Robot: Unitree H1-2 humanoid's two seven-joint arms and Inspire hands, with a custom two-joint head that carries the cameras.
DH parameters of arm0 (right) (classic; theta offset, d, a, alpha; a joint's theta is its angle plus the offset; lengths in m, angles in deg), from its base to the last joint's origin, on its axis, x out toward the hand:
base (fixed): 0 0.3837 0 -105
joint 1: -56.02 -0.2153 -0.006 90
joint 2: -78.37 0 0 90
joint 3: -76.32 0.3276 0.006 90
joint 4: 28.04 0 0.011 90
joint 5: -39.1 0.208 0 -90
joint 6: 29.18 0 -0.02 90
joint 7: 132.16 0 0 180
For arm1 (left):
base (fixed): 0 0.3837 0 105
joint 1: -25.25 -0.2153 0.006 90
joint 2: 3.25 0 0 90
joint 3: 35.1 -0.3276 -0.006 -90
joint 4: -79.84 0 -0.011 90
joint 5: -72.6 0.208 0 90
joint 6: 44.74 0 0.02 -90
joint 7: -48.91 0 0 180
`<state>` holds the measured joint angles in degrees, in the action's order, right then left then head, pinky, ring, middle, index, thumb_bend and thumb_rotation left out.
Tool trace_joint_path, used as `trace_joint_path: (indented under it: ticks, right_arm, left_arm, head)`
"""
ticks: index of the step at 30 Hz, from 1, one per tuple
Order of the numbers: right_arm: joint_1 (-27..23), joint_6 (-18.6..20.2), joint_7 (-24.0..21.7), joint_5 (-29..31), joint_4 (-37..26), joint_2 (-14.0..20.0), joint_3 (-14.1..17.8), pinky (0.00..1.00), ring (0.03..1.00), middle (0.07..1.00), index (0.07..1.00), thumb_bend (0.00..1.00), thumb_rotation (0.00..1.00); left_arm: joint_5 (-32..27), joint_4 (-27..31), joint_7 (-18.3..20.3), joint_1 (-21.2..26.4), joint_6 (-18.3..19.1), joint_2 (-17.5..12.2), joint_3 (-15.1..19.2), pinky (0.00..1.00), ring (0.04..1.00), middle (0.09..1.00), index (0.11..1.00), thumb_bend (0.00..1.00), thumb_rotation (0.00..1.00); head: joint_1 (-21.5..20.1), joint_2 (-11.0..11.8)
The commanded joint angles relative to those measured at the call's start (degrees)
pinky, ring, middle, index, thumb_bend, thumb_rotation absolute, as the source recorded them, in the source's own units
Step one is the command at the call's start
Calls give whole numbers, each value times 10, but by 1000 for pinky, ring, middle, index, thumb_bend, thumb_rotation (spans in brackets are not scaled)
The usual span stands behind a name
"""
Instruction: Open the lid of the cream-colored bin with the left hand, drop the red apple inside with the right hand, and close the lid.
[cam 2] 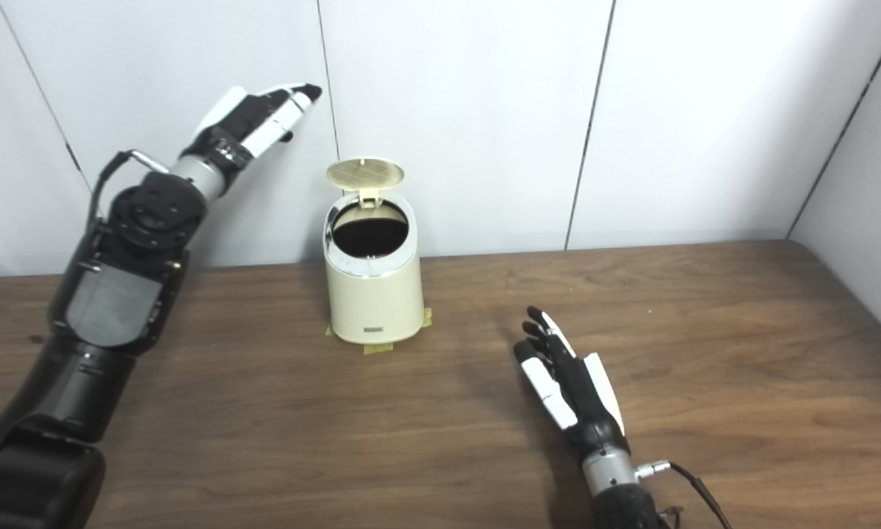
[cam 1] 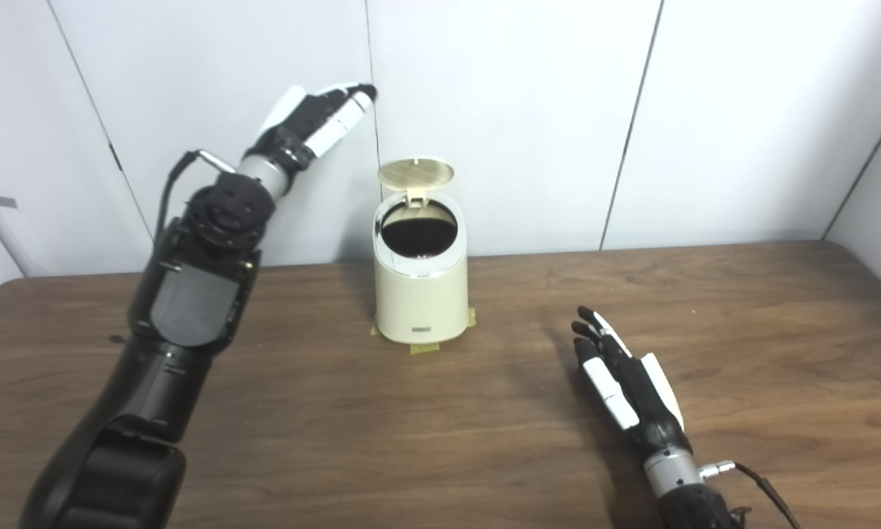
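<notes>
Nearest the camera, the right robot hand (cam 1: 624, 382) lies low over the wooden tabletop (cam 1: 763, 330), palm turned inward, fingers stretched out and slightly apart, holding nothing. It sits well to the right of the bin and in front of it.

Across on the other side, the left robot hand (cam 1: 315, 121) is raised high in front of the white wall panels (cam 1: 521, 110), up and to the left of the bin. Its fingers point straight out toward the upper right, close side by side, and grip nothing; it is clear of the lid.

Between the two arms, the cream-colored bin (cam 1: 420, 294) stands upright near the back edge of the tabletop, with small pieces of yellowish tape (cam 1: 424, 348) showing at its base. Its round lid (cam 1: 416, 173) is flipped up on the rear hinge and stands open above the rim. The mouth of the bin is dark, and what lies inside cannot be made out. No apple shows anywhere on the tabletop or in either robot hand.
</notes>
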<state>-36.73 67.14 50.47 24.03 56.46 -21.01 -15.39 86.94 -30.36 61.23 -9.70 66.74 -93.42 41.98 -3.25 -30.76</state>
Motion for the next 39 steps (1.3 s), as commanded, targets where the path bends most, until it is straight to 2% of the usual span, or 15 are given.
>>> trace_joint_path:
  ticks: [1,3,6,13,16,18,22,24,27,32,39]
  right_arm:
    - [-20,-9,5,-6,-15,2,0,807,868,885,920,573,1000]
    - [-21,-8,7,-8,-16,0,0,798,865,879,908,570,1000]
    - [-22,-7,9,-13,-17,-2,0,789,858,872,894,561,1000]
    - [-26,-5,11,-20,-16,-8,1,771,843,857,864,548,982]
    - [-27,-4,12,-21,-14,-9,2,769,838,854,859,537,975]
    - [-27,-3,13,-22,-14,-9,2,768,835,853,859,532,982]
    - [-27,-4,15,-23,-13,-10,3,764,830,849,854,529,990]
    - [-27,-2,15,-22,-13,-11,3,768,832,846,853,533,996]
    - [-27,-3,15,-21,-11,-11,4,763,830,846,851,543,996]
    - [-26,0,16,-22,-9,-10,4,779,826,843,851,582,990]
    - [-27,-7,19,-23,1,-9,4,780,832,846,850,623,1000]
  left_arm:
    - [15,18,-1,38,2,-3,0,972,989,974,951,467,918]
    - [21,24,1,34,1,-3,-7,969,991,980,952,462,939]
    - [39,24,7,28,-33,-9,-26,958,975,952,878,409,993]
    - [56,-2,18,28,-67,-11,-43,998,953,900,795,394,1000]
    - [77,-8,18,25,-86,-15,-56,960,920,850,757,400,1000]
    - [96,-1,24,23,-80,-20,-69,951,915,843,758,420,1000]
    - [143,13,37,18,-75,-34,-98,874,951,920,762,449,1000]
    - [151,17,43,15,-67,-33,-99,864,970,943,763,468,991]
    - [162,20,53,10,-63,-33,-102,837,962,942,759,479,951]
    - [179,35,74,7,-57,-34,-104,843,954,936,748,494,948]
    - [212,65,81,-8,-77,-43,-115,763,909,885,702,502,943]
  head:
    - [-1,-1]
    - [-2,-1]
    - [-4,-2]
    - [-8,-1]
    - [-10,-1]
    - [-11,-1]
    - [-12,-1]
    - [-14,-1]
    - [-14,-2]
    - [-15,-3]
    - [-16,-4]
